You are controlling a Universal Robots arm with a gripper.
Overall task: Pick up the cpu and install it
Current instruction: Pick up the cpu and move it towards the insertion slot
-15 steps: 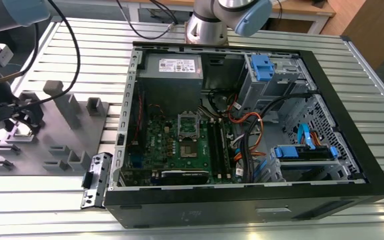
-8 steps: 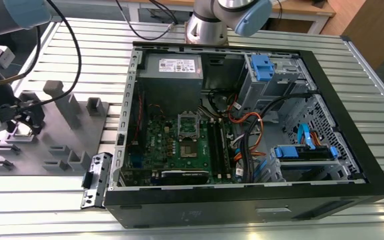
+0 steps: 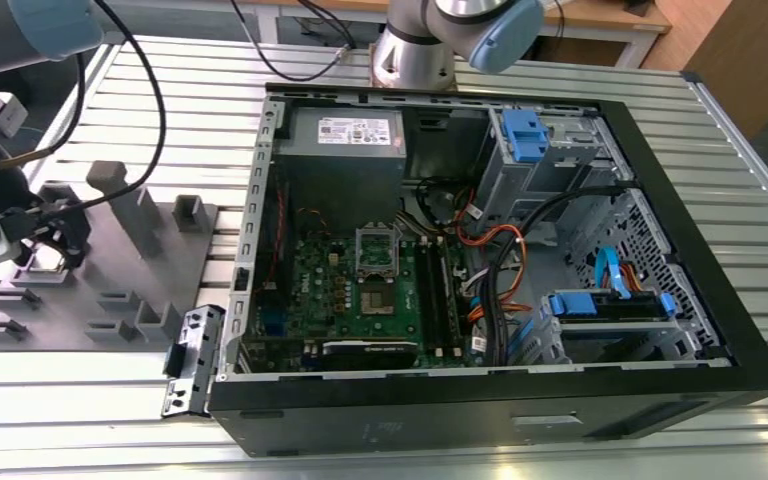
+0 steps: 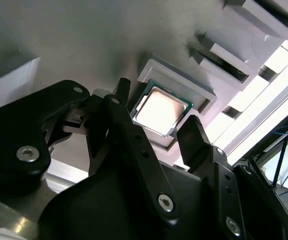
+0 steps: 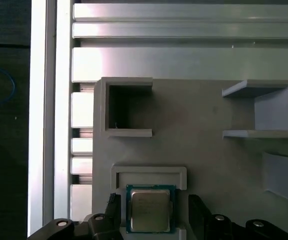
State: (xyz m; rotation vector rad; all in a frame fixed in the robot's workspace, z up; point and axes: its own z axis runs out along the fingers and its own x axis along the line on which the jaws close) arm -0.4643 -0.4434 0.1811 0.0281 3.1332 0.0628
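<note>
1. The claw [image 4: 156,107] is spread apart, one black finger [image 5: 198,206] on each side of the cpu [image 5: 150,209], with a gap showing on both sides
2. The cpu lies flat in a raised grey pocket [image 5: 149,174], silvery lid up; it's basically square so no real long axis, edges parallel to the pocket walls
3. The pocket sits on a grey fixture block [image 5: 199,145] on the slatted metal surface [image 5: 184,30]
4. Well apart, toward the exterior view's right, is the open pc case [image 3: 491,420] with the green board [image 3: 337,280]

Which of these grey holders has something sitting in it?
The low square holder by the gripper: the cpu lies flat in it. The two taller holders in the first wrist view are empty.
</note>
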